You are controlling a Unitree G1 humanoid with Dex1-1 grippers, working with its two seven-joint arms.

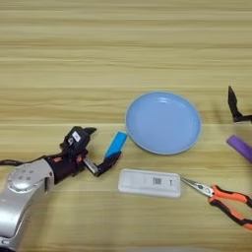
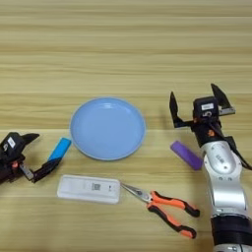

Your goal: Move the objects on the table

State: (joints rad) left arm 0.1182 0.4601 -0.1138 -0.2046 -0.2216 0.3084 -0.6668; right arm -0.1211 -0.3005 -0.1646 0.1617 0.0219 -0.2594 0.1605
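Wooden table (image 1: 74,59). We log plate (image 2: 107,128) centre, empty. Left gripper (image 1: 101,147) spread wide, one finger by blue block (image 1: 116,143), no grip. Right gripper (image 2: 197,106) wide, idle above purple block (image 2: 186,154). White device (image 1: 149,183) near. We judge left gripper moving.

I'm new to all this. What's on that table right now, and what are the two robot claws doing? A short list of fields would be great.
surface: wooden table
centre: empty light-blue plate
left of plate: blue block, tilted
in front of plate: white device, orange-handled pliers
right of plate: purple block, lying flat
left gripper: open, one finger by the blue block's lower end
right gripper: open, behind the purple block, holding nothing
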